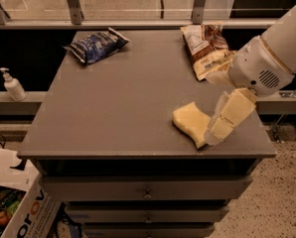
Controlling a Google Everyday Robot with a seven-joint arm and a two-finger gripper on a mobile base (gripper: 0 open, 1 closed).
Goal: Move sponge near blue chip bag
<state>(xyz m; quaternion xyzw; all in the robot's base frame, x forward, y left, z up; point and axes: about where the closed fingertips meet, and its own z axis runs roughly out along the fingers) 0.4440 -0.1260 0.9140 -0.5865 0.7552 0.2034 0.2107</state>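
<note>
The pale yellow sponge lies flat on the grey table, near its front right corner. The blue chip bag lies at the far left corner, well apart from the sponge. My gripper comes in from the right on a white arm and hangs just right of the sponge. It is open and empty. Its lower pale yellow finger slants down to the sponge's right end, and the other finger points left toward the tan bag.
A larger tan, brown and white bag lies at the far right of the table. A soap pump bottle stands on a ledge at the left. A cardboard box sits on the floor at lower left. Drawers are below the tabletop.
</note>
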